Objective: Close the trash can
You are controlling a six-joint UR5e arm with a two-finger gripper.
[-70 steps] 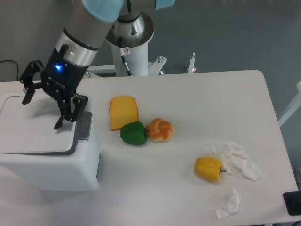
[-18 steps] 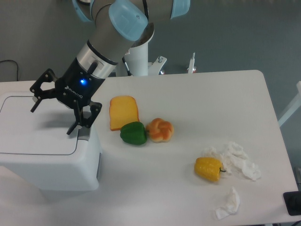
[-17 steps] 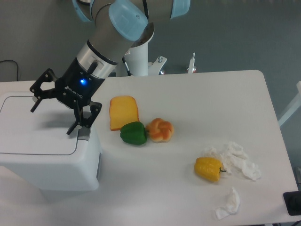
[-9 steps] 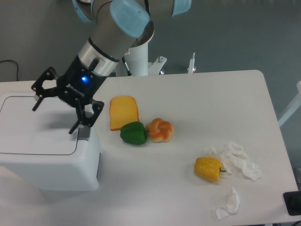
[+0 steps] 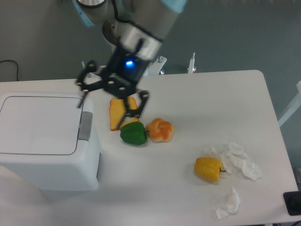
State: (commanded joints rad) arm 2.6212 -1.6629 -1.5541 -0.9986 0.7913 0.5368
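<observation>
white boxy trash can (image 5: 44, 136); flat lid down; grey latch tab (image 5: 85, 126)

One trash can (image 5: 44, 141) stands at nine o'clock on the counter (image 5: 211, 117). Two peppers: a green pepper (image 5: 133, 133) near the middle and a yellow pepper (image 5: 209, 169) at four o'clock. One slice of bread (image 5: 117, 113), one knotted bun (image 5: 160, 130). Two crumpled tissues (image 5: 237, 161) (image 5: 228, 204) at four to five o'clock.
</observation>
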